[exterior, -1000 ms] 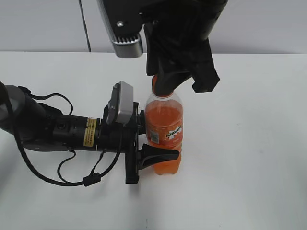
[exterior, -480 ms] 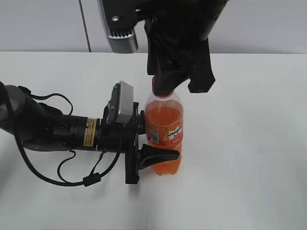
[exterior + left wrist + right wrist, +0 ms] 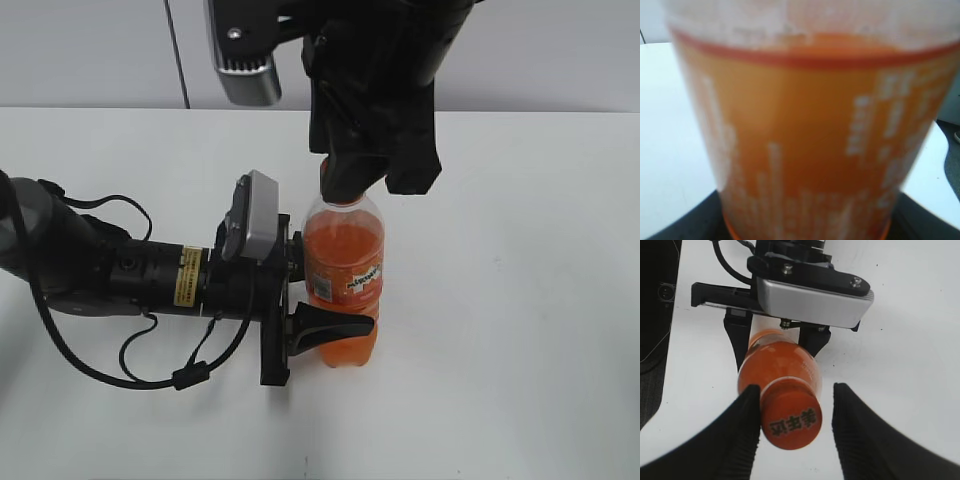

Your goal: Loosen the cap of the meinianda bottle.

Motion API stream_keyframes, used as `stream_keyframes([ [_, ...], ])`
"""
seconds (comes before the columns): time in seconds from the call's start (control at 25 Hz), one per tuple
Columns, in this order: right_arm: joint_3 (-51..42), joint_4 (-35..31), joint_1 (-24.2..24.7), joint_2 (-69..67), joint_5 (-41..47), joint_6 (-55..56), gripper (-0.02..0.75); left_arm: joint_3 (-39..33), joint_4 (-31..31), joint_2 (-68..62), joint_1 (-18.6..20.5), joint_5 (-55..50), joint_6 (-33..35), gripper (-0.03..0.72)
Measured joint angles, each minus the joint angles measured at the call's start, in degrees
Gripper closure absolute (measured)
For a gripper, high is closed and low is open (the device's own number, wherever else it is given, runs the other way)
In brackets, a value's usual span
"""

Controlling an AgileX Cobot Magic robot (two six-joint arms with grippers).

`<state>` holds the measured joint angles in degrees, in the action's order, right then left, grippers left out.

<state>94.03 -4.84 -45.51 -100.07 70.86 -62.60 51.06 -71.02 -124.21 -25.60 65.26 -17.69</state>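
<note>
In the exterior view, the meinianda bottle (image 3: 342, 280) stood upright on the white table (image 3: 520, 300). The left gripper (image 3: 320, 300) clamped its lower body from the left, its arm lying low and horizontal. The right gripper (image 3: 365, 170) hung from above over the cap (image 3: 333, 185).

The left wrist view showed the blurred orange bottle (image 3: 805, 145) filling the middle of the frame.

In the right wrist view, the cap (image 3: 791, 420) sat between the fingers (image 3: 737, 435), touching one, clear of the other: jaws apart.

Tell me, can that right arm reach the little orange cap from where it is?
Probably yes: the right end effector is open around the small round orange plastic cap, one finger touching it, nothing between.
</note>
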Motion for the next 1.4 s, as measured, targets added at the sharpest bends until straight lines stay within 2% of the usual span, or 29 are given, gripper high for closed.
stream_keyframes([
  [0.28,1.5,-0.03,0.0,0.0,0.19,3.64,0.367,0.0,-0.16,0.0,0.0,0.04,-0.05,0.288],
  [0.56,4.83,-4.88,0.0,0.0,-0.27,16.26,0.366,0.0,-0.87,0.0,0.0,0.09,0.14,0.288],
  [0.84,9.64,-5.43,0.0,0.11,-0.34,42.45,0.366,0.0,-1.05,0.0,-0.06,0.09,0.14,0.288],
  [1.08,9.82,-5.16,0.0,1.55,-0.34,65.57,0.366,0.0,-1.23,0.0,-0.06,0.15,0.14,0.288],
  [1.4,3.53,-4.53,0.0,5.91,-0.33,86.54,0.366,0.0,-1.34,0.0,-0.16,0.1,0.14,0.288],
])
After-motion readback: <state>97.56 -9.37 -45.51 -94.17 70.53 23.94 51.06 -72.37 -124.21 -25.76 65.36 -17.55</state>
